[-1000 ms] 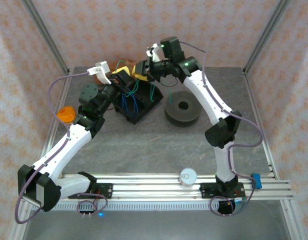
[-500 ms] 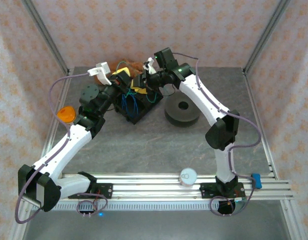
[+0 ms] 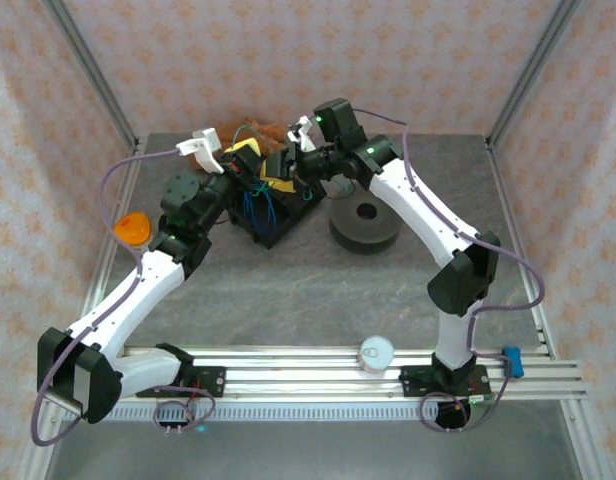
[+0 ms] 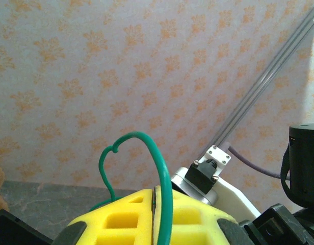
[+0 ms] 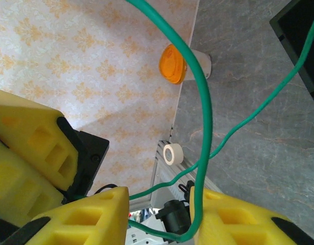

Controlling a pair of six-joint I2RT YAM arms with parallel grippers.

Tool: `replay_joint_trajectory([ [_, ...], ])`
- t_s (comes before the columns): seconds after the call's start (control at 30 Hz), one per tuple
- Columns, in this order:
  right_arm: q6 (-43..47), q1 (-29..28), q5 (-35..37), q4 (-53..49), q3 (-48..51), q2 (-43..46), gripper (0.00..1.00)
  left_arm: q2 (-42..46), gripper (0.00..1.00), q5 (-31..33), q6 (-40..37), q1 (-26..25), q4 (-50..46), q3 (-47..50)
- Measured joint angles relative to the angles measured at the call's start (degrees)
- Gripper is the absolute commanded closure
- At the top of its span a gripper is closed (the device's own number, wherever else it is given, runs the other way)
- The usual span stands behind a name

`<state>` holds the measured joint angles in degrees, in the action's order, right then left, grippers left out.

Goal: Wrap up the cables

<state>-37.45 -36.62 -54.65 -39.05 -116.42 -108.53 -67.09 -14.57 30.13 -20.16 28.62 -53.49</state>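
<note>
Green cable (image 4: 165, 204) is pinched between the closed yellow pads (image 4: 198, 224) of the left claw (image 4: 156, 217) and passes loosely through the gap of the released right claw (image 5: 161, 217).

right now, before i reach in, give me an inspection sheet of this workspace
surface: grey stone-look table
job's things: green cable pinched in the left pincer, passing on through the right pincer; blue cable looped in the black box
clutter: grey spool, orange-capped item, white roll on the front rail, brown object behind the box
grippers: left pincer shut on the green cable; right pincer open around it
cables: purple-grey arm leads hanging in loops
surroundings: patterned wall panels, metal frame posts
</note>
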Motion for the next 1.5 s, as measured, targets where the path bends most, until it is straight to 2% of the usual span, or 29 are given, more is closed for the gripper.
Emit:
replay_joint_trajectory([
  [0.1,-0.48,-0.44,0.17,0.68,0.37,0.0,0.75,0.0,1.0,0.0,0.02,0.0,0.48,0.0],
  [0.2,-0.66,-0.7,0.48,0.72,0.59,0.0,0.97,0.0,1.0,-0.02,0.02,0.0,0.74,0.0],
  [0.23,-0.17,-0.7,0.81,0.37,0.55,0.0,1.0,0.0,1.0,-0.07,0.04,0.02,0.83,0.0],
  [0.37,4.24,-0.7,4.44,-7.61,-6.34,-2.36,1.0,0.2,1.0,-1.38,1.22,0.02,0.35,0.0],
  [0.5,14.16,-0.39,11.17,-19.1,-18.95,-6.23,1.0,2.95,1.0,-5.01,1.25,1.09,-5.01,-0.15],
  [0.6,21.0,-0.04,15.76,-22.77,-21.97,-6.23,1.0,5.18,1.0,-8.85,1.27,2.93,-9.92,-1.29],
  [0.73,29.86,-0.09,19.85,-22.82,-20.11,-5.49,1.0,7.3,0.59,-13.68,0.59,4.15,-16.81,-2.84],
  [0.87,36.57,-0.55,24.79,-21.92,-17.49,-4.87,1.0,8.15,0.36,-16.46,-1.03,4.2,-23.47,-3.45],
  [1.13,42.64,-2.25,29.75,-21.62,-16.96,-4.52,1.0,8.13,0.13,-16.24,-5.27,6.08,-38.1,-8.87],
  [1.5,45.57,-3.85,30.69,-21.57,-12.7,-3.1,1.0,3.63,0.02,-16.57,-12.24,8.28,-51.28,-21.09],
])
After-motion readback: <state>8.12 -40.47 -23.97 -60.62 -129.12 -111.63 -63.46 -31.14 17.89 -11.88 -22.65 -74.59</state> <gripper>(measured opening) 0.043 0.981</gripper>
